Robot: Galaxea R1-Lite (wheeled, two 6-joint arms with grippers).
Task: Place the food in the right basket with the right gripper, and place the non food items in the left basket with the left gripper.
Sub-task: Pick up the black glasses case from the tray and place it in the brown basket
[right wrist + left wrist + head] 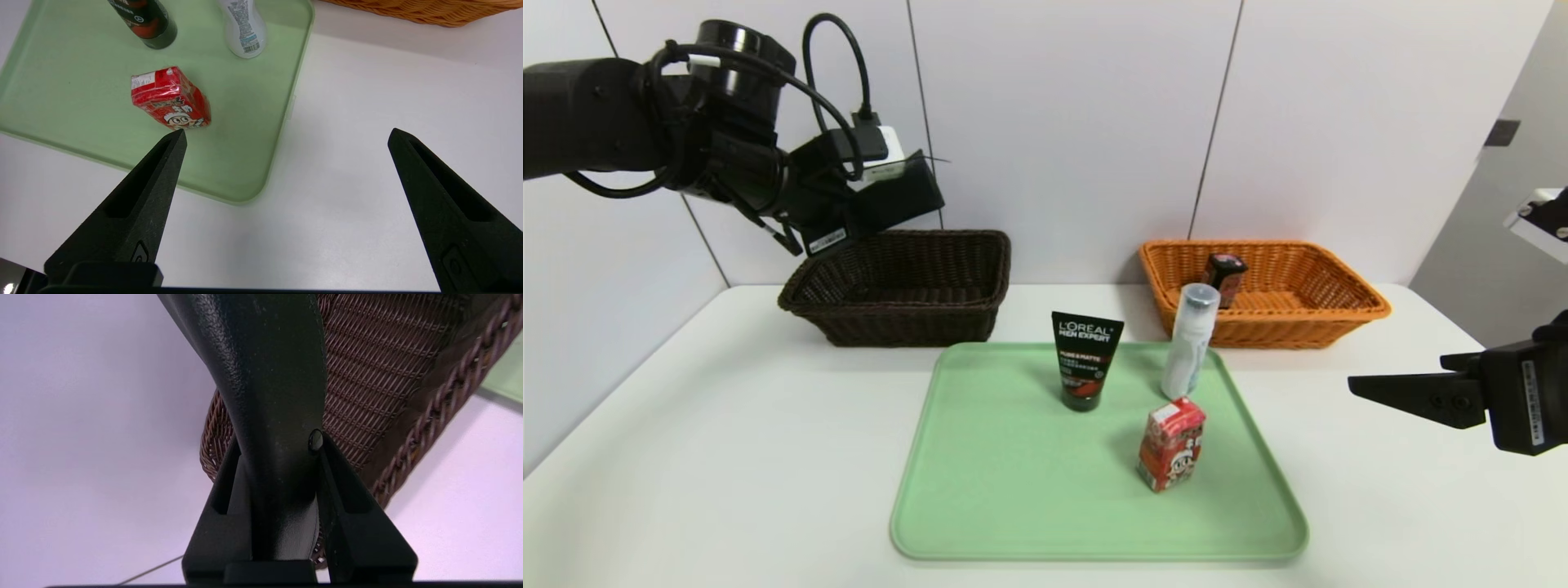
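My left gripper [282,457], pinching the long black pouch [265,375], hangs above the dark brown basket [903,286]; next I release it inside, right gripper [286,139] idling spread.

The head camera is looking down over the green tray [1013,490] and both baskets; the right wrist camera is sharing that tray, the left is hugging the dark brown basket [367,375].

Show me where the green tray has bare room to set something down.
The green plastic tray is bare across its left half and along the near edge in front of the red drink carton. The far right part is crowded: the black L'Oreal tube, the slim white bottle and the carton stand close together.
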